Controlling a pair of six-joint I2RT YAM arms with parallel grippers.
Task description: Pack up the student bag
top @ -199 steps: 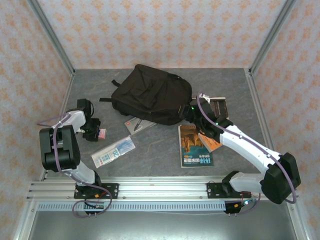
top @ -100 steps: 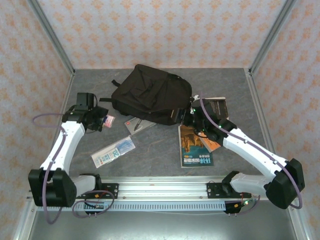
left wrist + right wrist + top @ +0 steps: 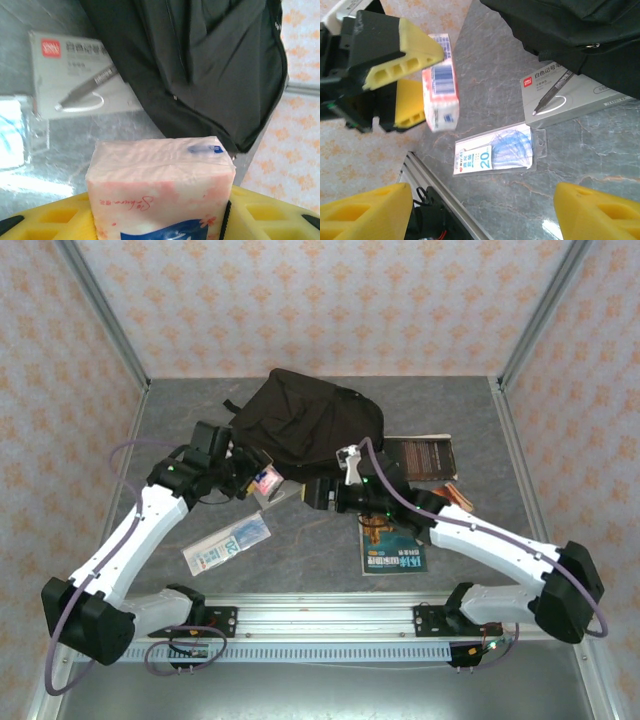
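Observation:
The student bag, a large black backpack, lies at the back middle of the table; its dark fabric is close ahead in the left wrist view. My left gripper is shut on a pink tissue pack, held above the table just left of the bag's near edge. The right wrist view shows that pack between the left gripper's yellow pads. My right gripper hovers open in front of the bag, facing the left gripper, with nothing between its fingers.
A grey pen box lies partly under the bag's front edge. A clear flat packet rests nearer the rail. Books and a dark book lie to the right. Metal frame posts and a front rail bound the table.
The left arm has swung from the far left toward the bag, carrying the tissue pack. The right gripper has moved left from the bag's right edge to its front.

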